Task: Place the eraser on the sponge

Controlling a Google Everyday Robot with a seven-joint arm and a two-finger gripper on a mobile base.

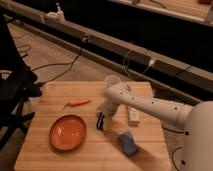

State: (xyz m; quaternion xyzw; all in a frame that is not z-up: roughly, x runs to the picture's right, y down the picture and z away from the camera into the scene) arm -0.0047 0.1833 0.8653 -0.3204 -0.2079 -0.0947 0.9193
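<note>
- Camera view looks down on a pale slatted wooden bench (95,155); a white robot arm (150,106) reaches in from beyond the right edge toward the middle of the bench
- the dark end effector (101,121) hangs at the arm's tip, pointing down close to the bench surface near its centre; whether it is apart, together or clamped on anything, I cannot tell
- the small black eraser cannot be made out apart from the dark tip of the end effector; nothing black lies on the sponge
- the small blue rectangular sponge with a darker top face (128,143) lies flat toward the front right corner of the bench, near the end effector but clear of it, set at a slant to the front edge
- a round orange plate (68,132) sits toward the front left, just beside the end effector; touching or apart, I cannot tell
- a thin orange carrot-shaped piece (77,102) lies closer to the far edge, left of centre, apart from the plate
- a white bottle-like object (133,116) lies on its side toward the right edge, partly under the arm
- a clear plastic cup (112,81) stands upright at the far edge, behind the arm's wrist
</note>
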